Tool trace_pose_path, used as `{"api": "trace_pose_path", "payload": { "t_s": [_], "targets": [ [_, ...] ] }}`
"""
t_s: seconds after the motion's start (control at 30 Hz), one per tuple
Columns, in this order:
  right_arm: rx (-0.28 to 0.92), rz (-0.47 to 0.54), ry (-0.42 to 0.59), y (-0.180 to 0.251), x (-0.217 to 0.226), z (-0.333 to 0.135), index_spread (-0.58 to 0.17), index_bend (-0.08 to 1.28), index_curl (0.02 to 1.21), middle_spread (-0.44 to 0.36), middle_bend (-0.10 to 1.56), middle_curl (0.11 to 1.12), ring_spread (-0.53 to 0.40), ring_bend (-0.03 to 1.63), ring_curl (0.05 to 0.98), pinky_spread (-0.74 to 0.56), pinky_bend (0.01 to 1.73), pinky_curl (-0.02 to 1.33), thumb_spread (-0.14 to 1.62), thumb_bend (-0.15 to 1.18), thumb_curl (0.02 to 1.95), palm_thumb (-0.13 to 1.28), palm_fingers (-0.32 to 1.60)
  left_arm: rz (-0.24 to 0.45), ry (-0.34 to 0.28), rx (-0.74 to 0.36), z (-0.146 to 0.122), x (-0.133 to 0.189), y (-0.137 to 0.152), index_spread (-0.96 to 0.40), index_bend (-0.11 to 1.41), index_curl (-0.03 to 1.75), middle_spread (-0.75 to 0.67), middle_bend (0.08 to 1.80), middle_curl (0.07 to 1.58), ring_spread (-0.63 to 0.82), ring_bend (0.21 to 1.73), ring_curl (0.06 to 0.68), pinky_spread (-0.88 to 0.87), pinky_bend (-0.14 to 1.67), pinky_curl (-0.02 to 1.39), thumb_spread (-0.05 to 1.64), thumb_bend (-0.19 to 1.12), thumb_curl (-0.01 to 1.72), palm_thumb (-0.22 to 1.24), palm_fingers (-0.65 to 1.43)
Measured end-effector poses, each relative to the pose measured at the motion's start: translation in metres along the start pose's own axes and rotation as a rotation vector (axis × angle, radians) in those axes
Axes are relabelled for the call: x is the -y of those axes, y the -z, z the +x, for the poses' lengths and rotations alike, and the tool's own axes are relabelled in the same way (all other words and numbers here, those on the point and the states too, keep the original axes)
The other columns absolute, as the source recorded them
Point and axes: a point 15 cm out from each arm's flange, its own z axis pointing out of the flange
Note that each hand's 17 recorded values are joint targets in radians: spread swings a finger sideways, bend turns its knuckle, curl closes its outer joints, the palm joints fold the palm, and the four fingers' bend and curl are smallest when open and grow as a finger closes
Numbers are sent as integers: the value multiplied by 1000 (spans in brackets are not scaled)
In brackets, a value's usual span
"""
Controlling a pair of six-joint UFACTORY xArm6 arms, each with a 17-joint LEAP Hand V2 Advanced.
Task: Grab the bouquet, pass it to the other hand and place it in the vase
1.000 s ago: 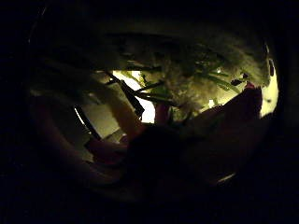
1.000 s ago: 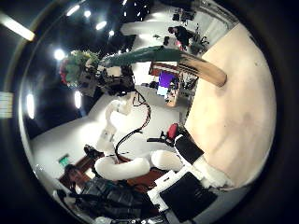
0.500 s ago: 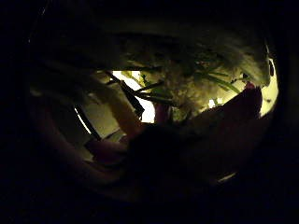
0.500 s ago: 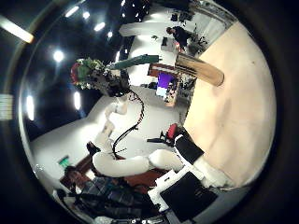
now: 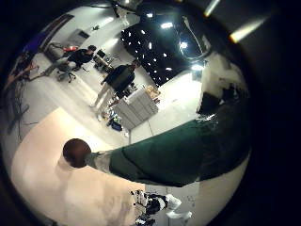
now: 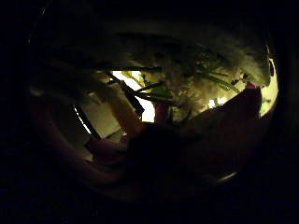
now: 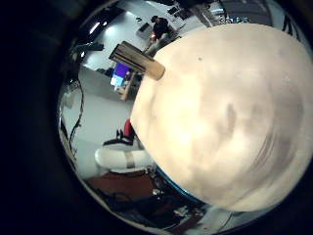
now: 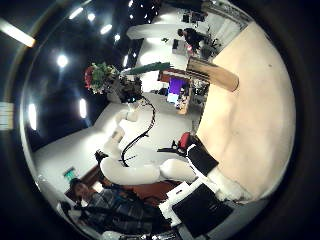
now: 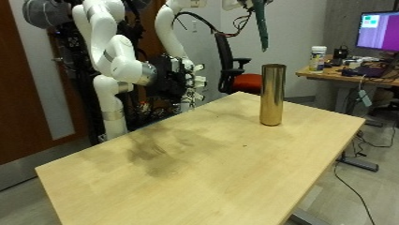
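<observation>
A tall bronze vase stands upright on the wooden table, near its far corner. The bouquet's dark green wrapped stem hangs down from the top edge, just above the vase. My left hand is shut on the bouquet, whose red and white flowers show in the right thumb side view. In the left little finger side view the stem points at the vase's dark mouth. Leaves and blooms press close to the left palm. My right hand hangs open beside the table's far edge, holding nothing.
A desk with a monitor and clutter stands behind the table, past the vase. An office chair sits behind the arms. A broad bare stretch of the table lies under the right palm.
In the right thumb side view the left hand has swung the bouquet, so its stem looks shorter and points more toward the vase. The vase has stayed in place.
</observation>
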Motion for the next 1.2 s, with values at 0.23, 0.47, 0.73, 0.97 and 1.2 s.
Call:
{"api": "trace_pose_path", "payload": {
  "t_s": [0.23,0.47,0.73,0.97,1.2],
  "targets": [
    [-1,6,-6,2,-2,4,-312,156,248,204,175,254,294,398,254,436,416,332,944,-25,380,747,-27,0,11,47,-27,-1,-3,-717,562,1278,-487,1181,952,-398,1479,641,-534,1225,809,359,-26,878,1039,1089],
    [-1,7,-7,2,-2,5,-304,159,255,204,179,260,286,401,254,434,417,328,944,-27,382,748,-19,-9,42,62,-47,0,-4,-718,562,1278,-488,1187,955,-398,1479,642,-535,1222,814,359,-27,880,1039,1089],
    [1,7,-8,3,-2,7,-301,161,260,203,179,265,284,398,253,426,415,326,944,-27,383,748,-17,-15,72,55,-61,4,-6,-719,562,1277,-488,1186,955,-398,1478,643,-532,1219,820,364,-27,875,1035,1089],
    [10,7,-8,4,-3,8,-293,161,264,203,179,268,282,401,254,418,417,323,944,-27,383,748,-12,-32,97,59,-75,2,-10,-719,564,1277,-488,1187,956,-397,1475,641,-532,1213,833,366,-27,872,1035,1087],
    [13,13,-16,7,-4,14,-292,166,274,205,177,269,282,398,252,416,417,321,941,-26,388,755,-8,-43,94,70,-77,2,-17,-722,546,1287,-487,1196,955,-402,1467,644,-541,1218,844,395,-37,860,1007,1075]
  ]
}}
